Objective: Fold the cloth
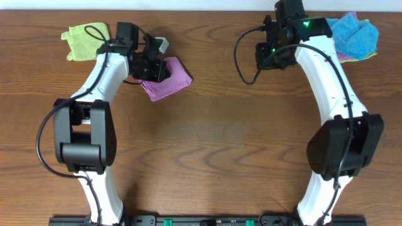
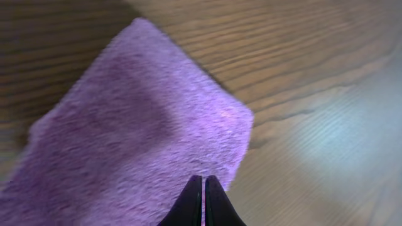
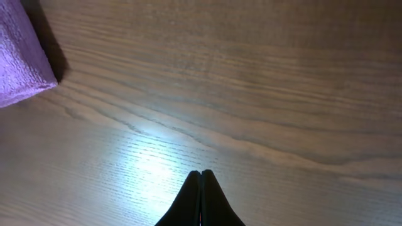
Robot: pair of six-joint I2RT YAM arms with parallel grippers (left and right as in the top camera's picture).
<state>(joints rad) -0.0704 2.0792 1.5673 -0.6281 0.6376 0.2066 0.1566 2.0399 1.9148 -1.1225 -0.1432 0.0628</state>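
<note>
The mauve cloth [image 1: 174, 81] lies folded into a small thick rectangle on the wooden table, left of centre at the back. It fills the left half of the left wrist view [image 2: 132, 125], and one corner shows in the right wrist view [image 3: 19, 63]. My left gripper [image 1: 158, 69] [image 2: 203, 181] is shut and empty, hovering just over the cloth near its edge. My right gripper [image 1: 264, 55] [image 3: 201, 173] is shut and empty over bare table, well to the right of the cloth. No white tag shows.
A lime-green cloth [image 1: 83, 41] lies at the back left, behind my left arm. A bright blue cloth [image 1: 355, 32] sits piled on other cloths at the back right, beside my right arm. The table [image 1: 213, 144] is brown wood.
</note>
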